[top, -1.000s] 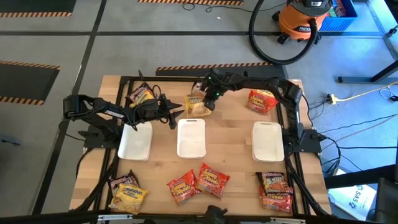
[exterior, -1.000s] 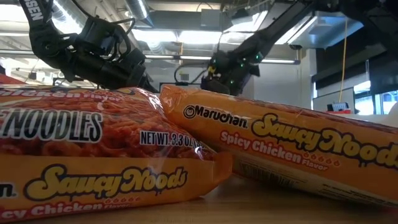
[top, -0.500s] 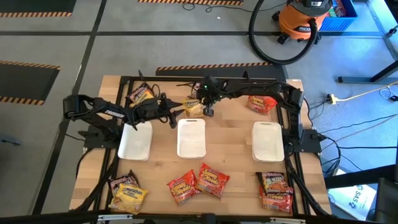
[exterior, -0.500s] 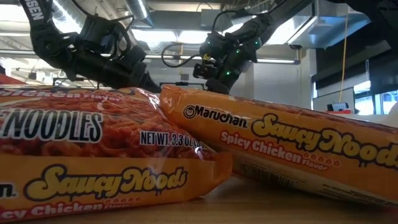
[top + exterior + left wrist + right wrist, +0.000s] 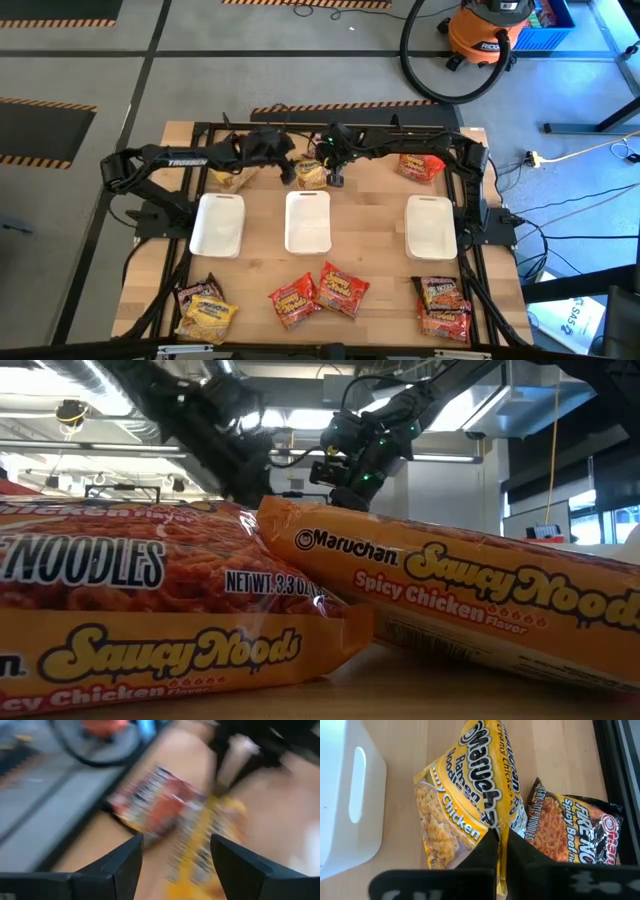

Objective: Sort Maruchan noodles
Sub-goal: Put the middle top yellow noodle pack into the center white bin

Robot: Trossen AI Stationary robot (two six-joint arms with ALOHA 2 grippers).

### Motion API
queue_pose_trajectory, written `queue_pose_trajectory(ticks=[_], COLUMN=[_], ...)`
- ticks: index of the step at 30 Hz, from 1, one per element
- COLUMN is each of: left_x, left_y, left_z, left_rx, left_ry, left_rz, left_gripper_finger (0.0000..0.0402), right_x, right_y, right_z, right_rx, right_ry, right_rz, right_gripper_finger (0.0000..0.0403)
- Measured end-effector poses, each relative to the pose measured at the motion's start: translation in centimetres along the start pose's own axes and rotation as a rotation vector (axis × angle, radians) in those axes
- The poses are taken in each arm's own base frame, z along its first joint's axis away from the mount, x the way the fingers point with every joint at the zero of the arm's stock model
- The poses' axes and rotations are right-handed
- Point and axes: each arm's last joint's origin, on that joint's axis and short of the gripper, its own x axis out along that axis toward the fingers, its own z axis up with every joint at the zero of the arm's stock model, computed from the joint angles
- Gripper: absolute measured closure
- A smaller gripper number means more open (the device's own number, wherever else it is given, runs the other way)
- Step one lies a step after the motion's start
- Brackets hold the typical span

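One yellow noodle packet (image 5: 465, 805) is pinched in the right gripper (image 5: 335, 172), upper centre; the left gripper (image 5: 285, 170) is spread; tray (image 5: 308, 220) placement is judged next.

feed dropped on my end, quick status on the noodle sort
Right pincer shut on yellow noodle packet at the table's far edge. Left pincer open, just left of the right one. Three white trays empty. Nothing in the way.

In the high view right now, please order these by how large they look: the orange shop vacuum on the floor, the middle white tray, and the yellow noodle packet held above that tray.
1. Orange shop vacuum, though it sits on the floor, so its true size stays unsure.
2. Middle white tray.
3. Yellow noodle packet, partly hidden by the right gripper.
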Motion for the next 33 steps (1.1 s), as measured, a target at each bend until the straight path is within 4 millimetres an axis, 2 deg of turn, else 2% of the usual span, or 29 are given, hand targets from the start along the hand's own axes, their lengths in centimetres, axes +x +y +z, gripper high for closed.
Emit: queue_pose_trajectory(ticks=[4, 10, 17, 19, 24, 29, 33], left_x=[-0.1, -0.1, 0.6, 0.8, 2.0, 4.1, 5.2], left_y=[0.2, 0.0, 3.1, 3.6, 3.8, 3.7, 3.7], left_z=[0.5, 0.5, -0.2, -0.3, -0.7, -1.8, -1.9], left_rx=[-0.011, 0.035, -0.042, -0.053, -0.082, -0.106, -0.112], left_ry=[-0.014, -0.018, 0.023, 0.018, -0.015, 0.015, 0.041], left_rz=[0.085, -0.075, -0.100, -0.152, -0.392, -0.406, -0.425], left_gripper_finger=[0.0178, 0.0166, 0.0112, 0.0106, 0.0106, 0.0108, 0.0108], right_x=[0.0, 0.0, 0.0, 0.0, 0.0, 0.0, 0.0], right_y=[0.0, 0.0, -0.1, -0.1, -0.1, -0.2, -0.2], right_z=[0.0, 0.0, 0.3, 0.3, 0.3, 0.5, 0.5], right_rx=[-0.015, -0.026, -0.031, -0.032, -0.032, -0.034, -0.035], right_ry=[-0.002, -0.002, -0.030, -0.033, -0.034, -0.048, -0.050], right_rz=[0.001, 0.002, -0.010, -0.012, -0.012, -0.018, -0.018], right_gripper_finger=[0.0403, 0.0403, 0.0403, 0.0403, 0.0403, 0.0403, 0.0403])
